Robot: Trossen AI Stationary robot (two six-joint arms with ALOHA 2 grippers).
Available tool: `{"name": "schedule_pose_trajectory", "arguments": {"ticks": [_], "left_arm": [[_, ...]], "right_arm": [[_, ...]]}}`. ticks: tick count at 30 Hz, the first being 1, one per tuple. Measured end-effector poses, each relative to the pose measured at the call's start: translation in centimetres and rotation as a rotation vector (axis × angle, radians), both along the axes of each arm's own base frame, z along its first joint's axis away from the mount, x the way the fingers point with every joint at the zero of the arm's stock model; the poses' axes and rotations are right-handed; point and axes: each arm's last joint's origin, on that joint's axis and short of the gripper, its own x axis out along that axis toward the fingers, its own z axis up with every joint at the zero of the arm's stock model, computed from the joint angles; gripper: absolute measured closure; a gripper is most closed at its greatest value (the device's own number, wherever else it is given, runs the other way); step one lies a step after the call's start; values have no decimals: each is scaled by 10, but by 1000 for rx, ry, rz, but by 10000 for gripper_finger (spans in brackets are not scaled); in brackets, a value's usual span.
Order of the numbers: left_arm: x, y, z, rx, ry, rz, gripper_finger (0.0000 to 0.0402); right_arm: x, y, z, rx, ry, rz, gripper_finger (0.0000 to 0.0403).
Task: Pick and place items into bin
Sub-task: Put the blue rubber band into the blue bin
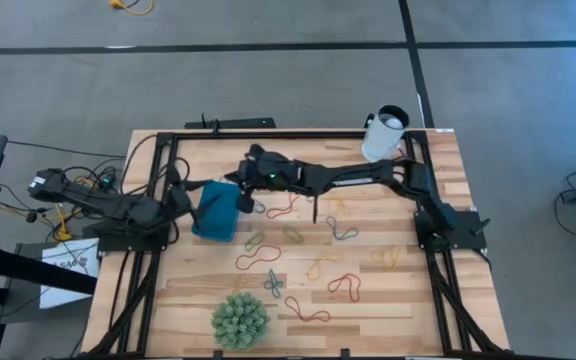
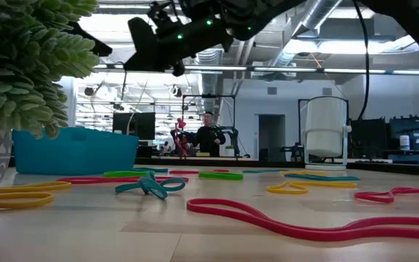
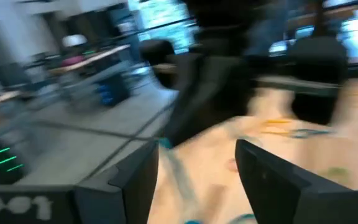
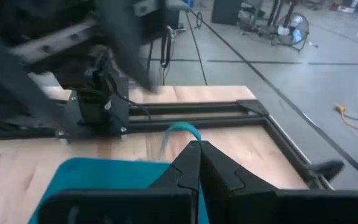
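The teal bin lies at the table's left middle, also low in the right wrist view and at the left of the low view. Several coloured rubber bands lie flat on the wood right of it, such as a red one, an orange one and a yellow one. My right gripper hovers over the bin's far right corner, shut on a blue band. My left gripper is open just left of the bin, holding nothing. My right gripper pinches the blue band between its two shut fingertips. A small loop of it sticks out beyond the tips. The band is lifted clear, above the bin's far end.
A white cup stands at the table's far right corner. The green spiky ball sits at the near edge and fills the left of the low view. A black frame borders the table. A person stands far behind.
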Motion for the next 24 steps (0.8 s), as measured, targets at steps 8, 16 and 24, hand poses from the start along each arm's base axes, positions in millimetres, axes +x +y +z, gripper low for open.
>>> {"name": "schedule_pose_trajectory", "arguments": {"ticks": [8,16,24], "left_arm": [[1,-1,0,-42,-22,-29,188],[3,2,-2,-77,-34,-7,188],[5,9,-2,-85,-32,5,194]], "right_arm": [[-1,8,11,-30,10,24,403],[-1,10,16,-49,-9,36,403],[1,17,21,-59,-63,70,403]]}}
